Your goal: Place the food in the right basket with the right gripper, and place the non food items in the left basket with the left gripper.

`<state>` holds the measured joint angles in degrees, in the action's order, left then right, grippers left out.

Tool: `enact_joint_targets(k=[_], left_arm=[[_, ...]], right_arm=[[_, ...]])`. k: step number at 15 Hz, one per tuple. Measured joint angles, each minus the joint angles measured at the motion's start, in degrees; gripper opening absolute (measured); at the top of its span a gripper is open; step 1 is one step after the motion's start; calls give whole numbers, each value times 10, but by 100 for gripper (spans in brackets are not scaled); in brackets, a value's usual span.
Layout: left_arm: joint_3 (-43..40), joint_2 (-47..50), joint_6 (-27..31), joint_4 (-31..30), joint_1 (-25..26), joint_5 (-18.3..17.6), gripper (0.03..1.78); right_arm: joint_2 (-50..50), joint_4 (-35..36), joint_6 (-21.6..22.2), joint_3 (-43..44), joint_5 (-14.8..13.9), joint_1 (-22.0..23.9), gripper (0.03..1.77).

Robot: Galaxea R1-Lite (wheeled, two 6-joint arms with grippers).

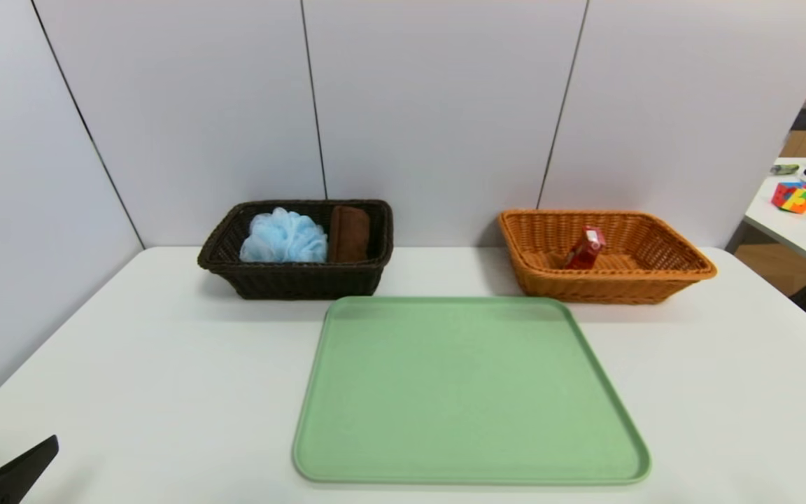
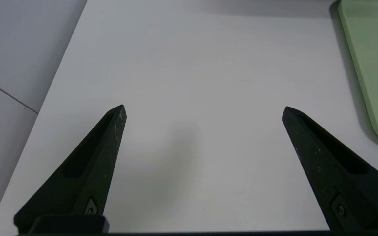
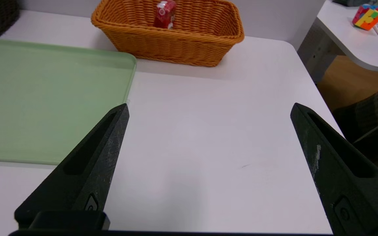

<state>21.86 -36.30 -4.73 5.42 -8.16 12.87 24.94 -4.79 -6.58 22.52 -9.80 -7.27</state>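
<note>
- Green tray (image 1: 469, 392): centre of the white table (image 1: 725, 392), nothing on it.
- Dark basket (image 1: 298, 280) (11 o'clock of the tray): holds a blue bath pouf (image 1: 284, 238) and a brown cloth (image 1: 349, 234).
- Orange basket (image 1: 606, 280) (1 o'clock): holds a red carton (image 1: 585, 248), tilted.
- Left gripper (image 2: 203, 109): over bare table at 8 o'clock, fingers spread, holding nothing.
- Right gripper (image 3: 208, 108): over bare table at 4 o'clock, fingers spread, holding nothing.

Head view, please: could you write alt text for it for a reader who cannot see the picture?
A bare green tray lies on a white table, with two wicker baskets behind it. The dark basket on the left holds a blue bath pouf and a brown cloth; the orange basket on the right holds a red carton. The left claw is open.
</note>
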Motion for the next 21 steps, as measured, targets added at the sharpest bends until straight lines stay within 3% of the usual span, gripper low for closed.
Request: enact_joint_targets(k=[7,11,16,21], left_arm=[[-45,89,31,-3,61,-9,169],[-81,152,38,-2,81,-53,169],[-122,211,41,-2,86,-60,169],[-162,258,47,-3,86,-58,169]], right_arm=[[-47,-38,-13,-5,0,40,170],[-65,-44,-13,-15,0,48,170],[-105,-100,-19,-14,1,72,170],[-142,-107,-20,-25,1,74,170]])
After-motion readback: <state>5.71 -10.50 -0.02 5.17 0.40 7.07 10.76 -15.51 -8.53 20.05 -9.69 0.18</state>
